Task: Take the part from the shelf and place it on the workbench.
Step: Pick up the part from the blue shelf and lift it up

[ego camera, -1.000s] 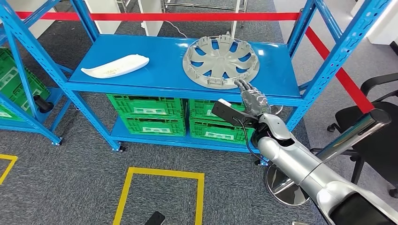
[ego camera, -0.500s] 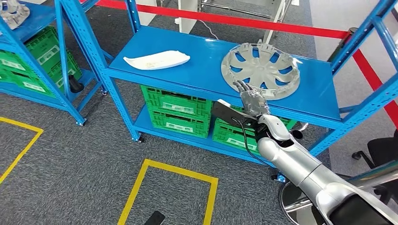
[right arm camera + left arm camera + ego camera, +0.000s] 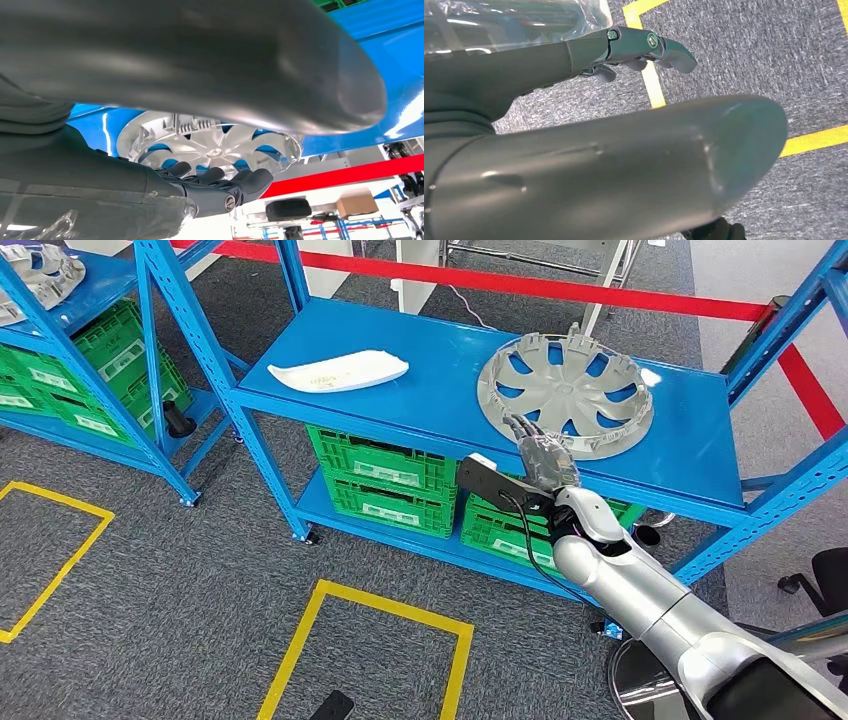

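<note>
A grey hubcap point(image 3: 568, 390) lies flat on the right half of the blue shelf point(image 3: 450, 350). My right hand point(image 3: 540, 452) reaches out at the shelf's front edge, its fingers stretched toward the hubcap's near rim and holding nothing. The right wrist view has those fingers point(image 3: 220, 182) side by side just short of the hubcap point(image 3: 210, 145). A white curved part point(image 3: 340, 370) lies on the shelf's left half. My left hand point(image 3: 634, 45) hangs over the grey carpet with nothing in it.
Green crates point(image 3: 385, 475) fill the shelf's lower level. A second blue rack point(image 3: 60, 310) with another hubcap stands at the left. Red barrier tape point(image 3: 520, 285) runs behind. Yellow floor lines point(image 3: 370, 600) mark the carpet, and a chair base point(image 3: 640, 680) is at the lower right.
The camera has turned, so the shelf sits further right and the left rack has come into view. My right hand stays at the hubcap's near rim.
</note>
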